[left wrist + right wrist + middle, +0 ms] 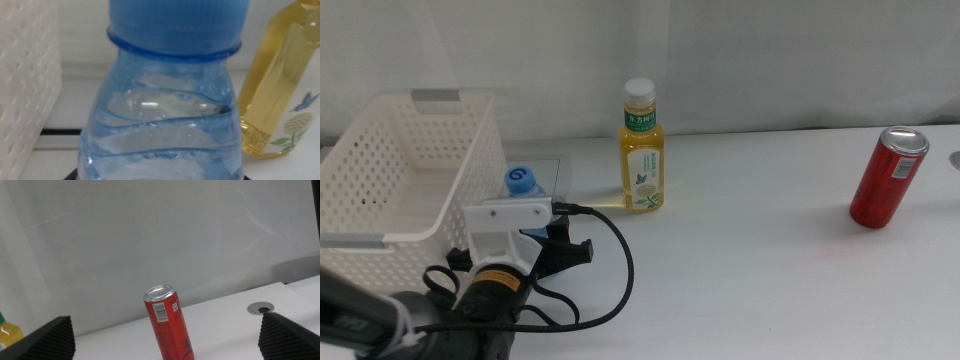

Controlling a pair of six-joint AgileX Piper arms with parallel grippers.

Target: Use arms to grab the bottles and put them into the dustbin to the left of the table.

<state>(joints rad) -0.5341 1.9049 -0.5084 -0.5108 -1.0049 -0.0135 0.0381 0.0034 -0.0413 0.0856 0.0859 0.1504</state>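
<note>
Left gripper (pixel 542 238) at the clear ribbed water bottle (pixel 165 115), just right of the perforated white bin (pixel 400 170); jaw state can't tell. Right gripper (pixel 165 340) jaws wide apart. Two bottles, second yellow (pixel 642 150); one red can (pixel 887 177). Matte white table (pixel 770 270), white curtain (pixel 720 60) behind.

Middle cam sat up high, looking forward and down across the table (pixel 760 260). Left wrist cam was jammed right up against the water bottle (pixel 165 115), yellow bottle (pixel 280 100) behind. Right wrist cam looked low across at the red can (pixel 169 325), which the middle view caught too.
</note>
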